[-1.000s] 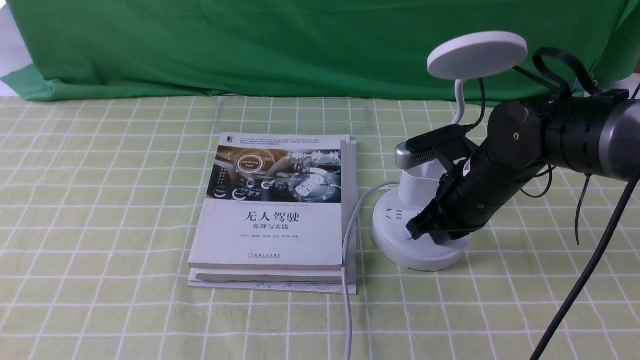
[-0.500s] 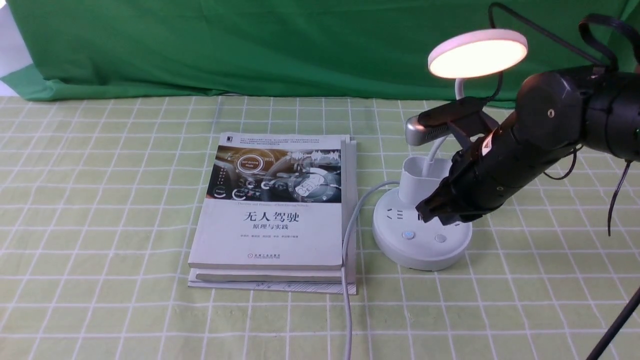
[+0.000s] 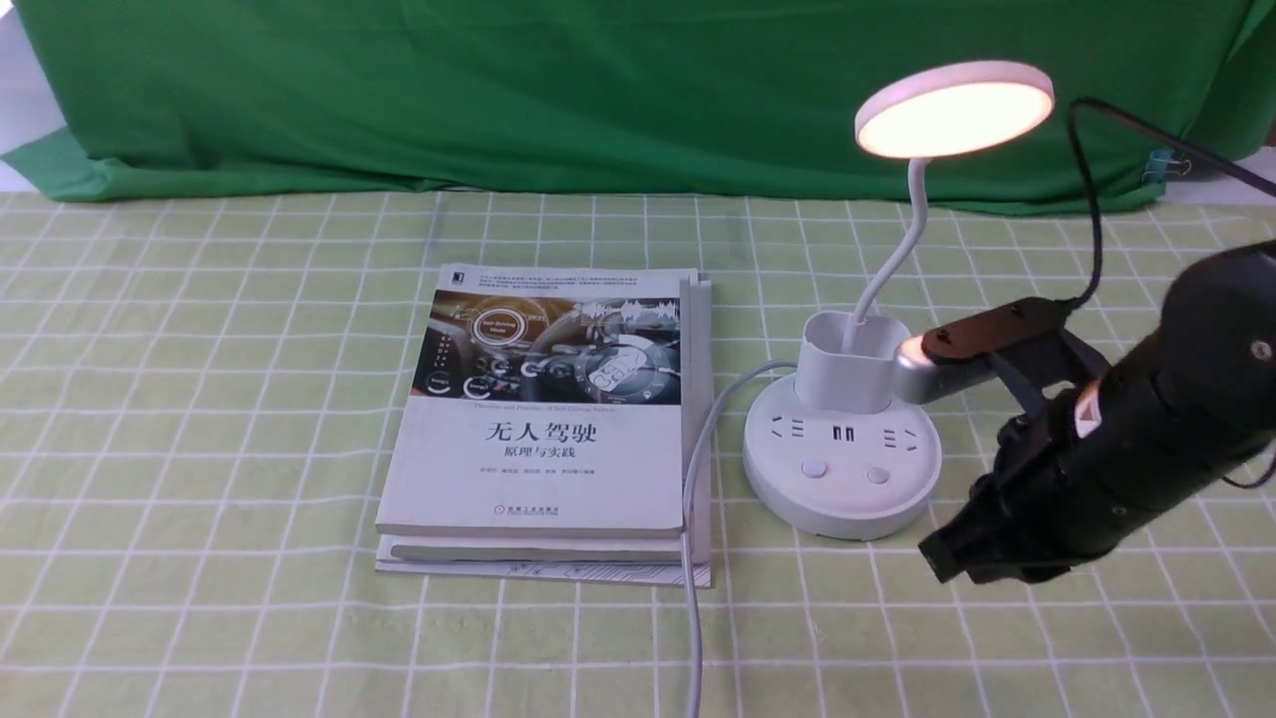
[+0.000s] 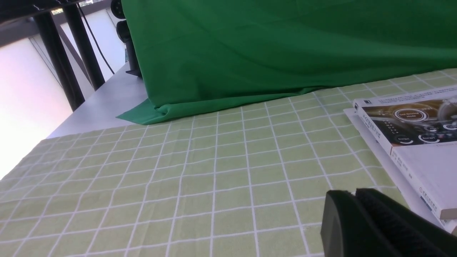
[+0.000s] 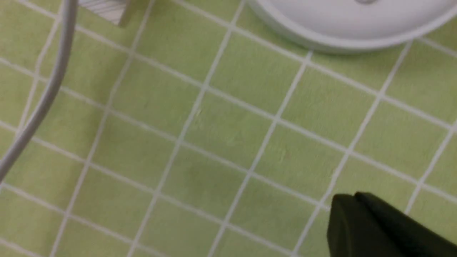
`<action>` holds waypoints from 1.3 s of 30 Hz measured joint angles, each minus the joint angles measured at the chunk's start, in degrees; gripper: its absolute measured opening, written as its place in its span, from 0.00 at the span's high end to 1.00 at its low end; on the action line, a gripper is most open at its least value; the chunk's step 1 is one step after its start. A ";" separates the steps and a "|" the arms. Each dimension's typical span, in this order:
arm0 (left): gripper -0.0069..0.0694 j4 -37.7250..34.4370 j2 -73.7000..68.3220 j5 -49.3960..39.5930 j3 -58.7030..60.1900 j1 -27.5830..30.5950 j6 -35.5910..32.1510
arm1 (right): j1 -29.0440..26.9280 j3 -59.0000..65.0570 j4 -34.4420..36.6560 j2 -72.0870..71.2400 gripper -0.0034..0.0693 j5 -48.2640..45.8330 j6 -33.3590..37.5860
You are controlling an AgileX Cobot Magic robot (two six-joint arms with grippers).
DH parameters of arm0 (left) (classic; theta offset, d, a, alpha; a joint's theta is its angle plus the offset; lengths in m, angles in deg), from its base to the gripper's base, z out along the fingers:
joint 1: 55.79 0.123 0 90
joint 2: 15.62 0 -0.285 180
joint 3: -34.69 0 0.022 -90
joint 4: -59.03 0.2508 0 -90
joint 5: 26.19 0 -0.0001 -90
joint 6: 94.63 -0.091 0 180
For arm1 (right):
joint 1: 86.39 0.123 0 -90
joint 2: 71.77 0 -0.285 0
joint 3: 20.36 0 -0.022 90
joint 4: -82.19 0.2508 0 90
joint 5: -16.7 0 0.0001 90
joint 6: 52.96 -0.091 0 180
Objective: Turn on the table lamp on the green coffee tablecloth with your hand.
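Note:
The white table lamp [image 3: 842, 469] stands on the green coffee tablecloth [image 3: 199, 399] right of centre, and its disc head [image 3: 954, 108] glows warm. Two round buttons show on its base, whose rim [image 5: 342, 32] also appears in the right wrist view. My right gripper [image 3: 937, 558], the hand, hovers low over the cloth just right of and nearer than the base, apart from it, jaws shut and empty [image 5: 351, 200]. My left gripper [image 4: 353, 196] is shut with nothing in it, above the cloth left of the book; the front view does not show it.
A stack of books [image 3: 548, 429] lies left of the lamp, its corner [image 4: 410, 139] also in the left wrist view. The lamp's grey cord [image 3: 693, 519] runs along the books toward the near edge. A dark green backdrop cloth [image 3: 498, 90] hangs behind.
A second ago my right gripper tip pressed the right button with the lamp dark. The head then lit, and the arm has drawn back right and toward the near side, off the base.

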 joint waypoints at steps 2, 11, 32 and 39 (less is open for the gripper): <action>0.88 0.00 0.00 0.00 0.00 0.00 0.00 | 1.36 3.07 0.00 -4.83 0.92 -0.01 -2.27; 0.88 0.00 0.00 0.00 0.00 0.00 0.00 | 6.10 9.54 0.70 -25.41 0.91 -5.33 -16.70; 0.88 0.00 0.00 0.00 0.00 0.00 0.01 | -16.09 43.50 -7.73 -69.48 0.91 33.09 -2.55; 0.88 0.00 0.00 0.00 0.00 0.00 0.01 | -21.73 53.11 -7.81 -82.30 0.91 33.58 -1.11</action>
